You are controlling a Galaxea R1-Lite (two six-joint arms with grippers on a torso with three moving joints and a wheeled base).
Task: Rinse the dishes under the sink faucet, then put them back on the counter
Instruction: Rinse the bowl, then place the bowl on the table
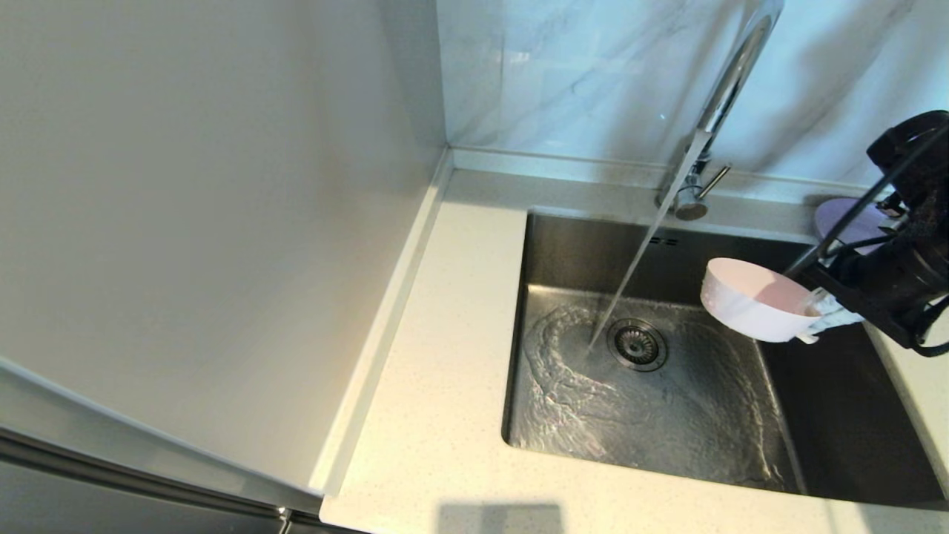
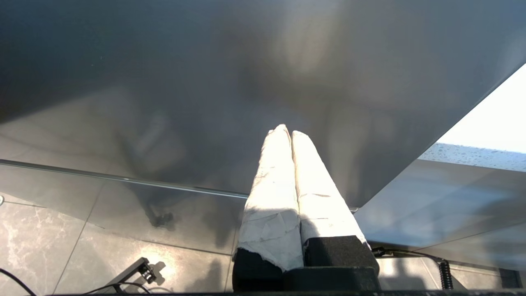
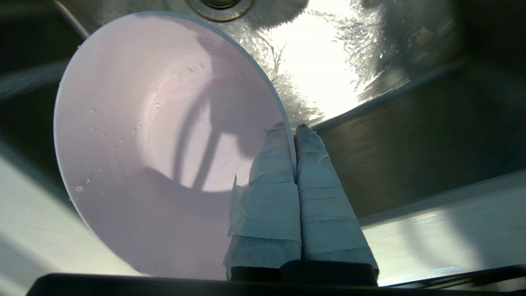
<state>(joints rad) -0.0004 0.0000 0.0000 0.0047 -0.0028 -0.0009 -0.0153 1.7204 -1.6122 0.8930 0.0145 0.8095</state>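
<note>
At nine o'clock in the head view the off-white speckled worktop (image 1: 437,415) runs along the plain wall, with its raised edge strip beside it. The left tool (image 2: 287,133) is parked away from the sink, seen only by its own wrist camera in front of a dark glossy panel above a tiled floor, its two white-wrapped fingers (image 2: 273,193) pressed together on nothing. Toward the centre lies the sink (image 1: 845,437), its floor awash around the round strainer drain (image 1: 637,344). From the sink faucet (image 1: 723,96) at twelve o'clock a stream of water (image 1: 630,274) slants down to land just beside the drain. At three o'clock the right tool (image 1: 819,319) is clamped on the rim of the pale pink bowl (image 1: 752,300), one wrapped finger inside and one outside, holding it tilted above the basin, clear of the stream; droplets dot its inside. Behind it, at two o'clock, the lavender plate (image 1: 845,219) rests on the worktop near the faucet base.
</note>
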